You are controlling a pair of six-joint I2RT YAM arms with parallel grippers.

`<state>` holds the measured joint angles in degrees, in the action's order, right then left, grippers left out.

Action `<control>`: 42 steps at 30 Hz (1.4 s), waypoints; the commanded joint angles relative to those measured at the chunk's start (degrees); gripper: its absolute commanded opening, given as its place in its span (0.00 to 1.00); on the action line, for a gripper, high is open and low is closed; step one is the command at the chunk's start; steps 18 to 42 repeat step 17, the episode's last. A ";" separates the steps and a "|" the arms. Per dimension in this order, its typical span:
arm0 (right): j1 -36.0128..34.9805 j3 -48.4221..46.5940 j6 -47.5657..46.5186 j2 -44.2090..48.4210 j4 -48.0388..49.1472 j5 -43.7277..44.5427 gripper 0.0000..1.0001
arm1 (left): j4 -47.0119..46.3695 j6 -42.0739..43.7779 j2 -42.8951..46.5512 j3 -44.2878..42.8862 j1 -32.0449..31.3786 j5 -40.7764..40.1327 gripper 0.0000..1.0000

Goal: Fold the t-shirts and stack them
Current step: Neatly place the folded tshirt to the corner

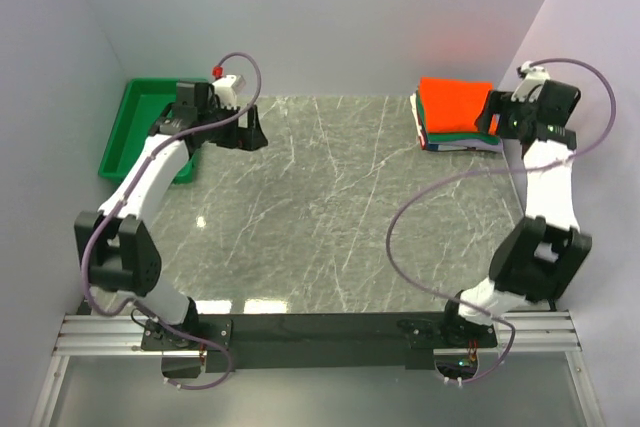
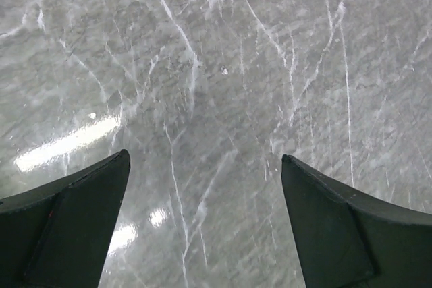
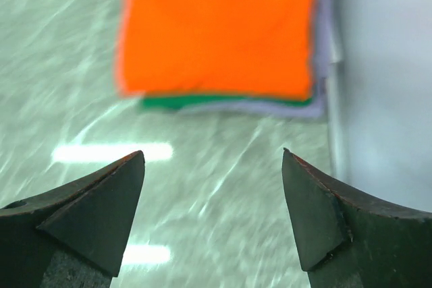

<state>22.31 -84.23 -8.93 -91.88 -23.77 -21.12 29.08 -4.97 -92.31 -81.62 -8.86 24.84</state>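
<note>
Orange folded shirt [image 1: 455,104] is lying on top of the stack of shirts [image 1: 450,139] at the far right of the marble surface [image 1: 330,207], with a green shirt [image 3: 177,102] peeking out beneath it. I am holding my right hand [image 3: 213,154] just beside the stack, fingers spread, grasping nothing. My left hand [image 2: 204,158] is hanging released over the surface at the far left, near the green tray [image 1: 140,122].

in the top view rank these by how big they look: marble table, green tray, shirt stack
1. marble table, by far
2. green tray, partly hidden by the left arm
3. shirt stack, only a little smaller than the tray
</note>
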 commanded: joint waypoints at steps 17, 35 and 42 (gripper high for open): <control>-9.21 33.86 -19.29 27.89 -17.45 -8.50 0.93 | 6.25 8.14 24.63 25.81 0.51 -13.85 0.99; -9.21 33.86 -19.29 27.89 -17.45 -8.50 0.93 | 6.25 8.14 24.63 25.81 0.51 -13.85 0.99; -9.21 33.86 -19.29 27.89 -17.45 -8.50 0.93 | 6.25 8.14 24.63 25.81 0.51 -13.85 0.99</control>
